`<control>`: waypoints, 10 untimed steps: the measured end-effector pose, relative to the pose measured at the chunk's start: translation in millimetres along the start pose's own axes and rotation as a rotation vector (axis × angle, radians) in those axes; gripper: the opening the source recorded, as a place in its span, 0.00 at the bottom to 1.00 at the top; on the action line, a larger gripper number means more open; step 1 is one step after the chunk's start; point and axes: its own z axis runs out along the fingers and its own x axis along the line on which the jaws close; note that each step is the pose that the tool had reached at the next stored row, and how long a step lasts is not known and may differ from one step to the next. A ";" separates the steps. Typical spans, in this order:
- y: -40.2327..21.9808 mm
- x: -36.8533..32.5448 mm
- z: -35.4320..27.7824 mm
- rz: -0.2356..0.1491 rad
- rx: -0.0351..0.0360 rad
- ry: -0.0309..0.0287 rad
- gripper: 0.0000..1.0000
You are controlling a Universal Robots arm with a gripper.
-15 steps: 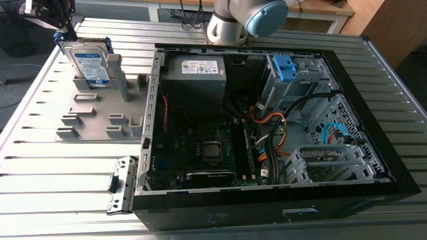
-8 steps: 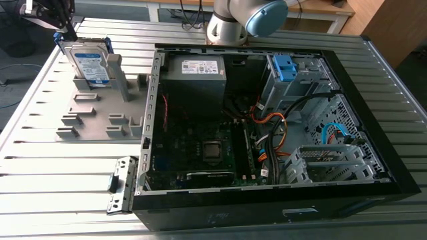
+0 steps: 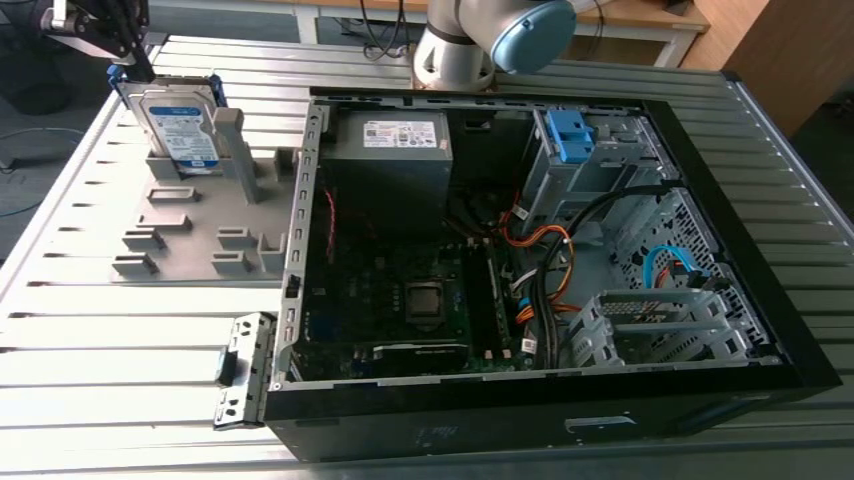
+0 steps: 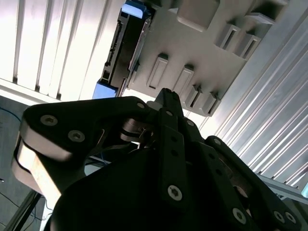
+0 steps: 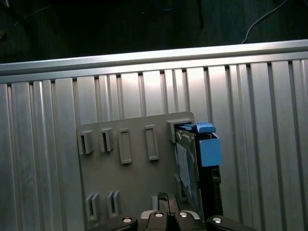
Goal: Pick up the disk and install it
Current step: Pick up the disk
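Jaws together: one gripper (image 4: 166,95), one disk (image 3: 180,122)

I see metal and blue plastic rails (image 5: 208,148) on the disk (image 3: 180,122), a matt grey plastic holder (image 3: 187,235), a bright ribbed metal table (image 3: 120,350)

My gripper (image 4: 166,95), jaws together, hangs clear of the disk (image 4: 126,53) standing edgewise in the grey slotted holder (image 4: 192,43).

end effector (image 3: 131,62) cropped, disk (image 5: 185,166) partly hidden
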 end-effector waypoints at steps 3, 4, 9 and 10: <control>0.0 0.0 0.0 -0.007 -0.0002 -0.0001 0.11; 0.0 0.0 0.0 -0.010 -0.0003 -0.0001 0.11; 0.0 0.0 0.0 -0.022 -0.0006 -0.0002 0.11; 0.0 0.0 0.0 -0.024 -0.0007 -0.0003 0.11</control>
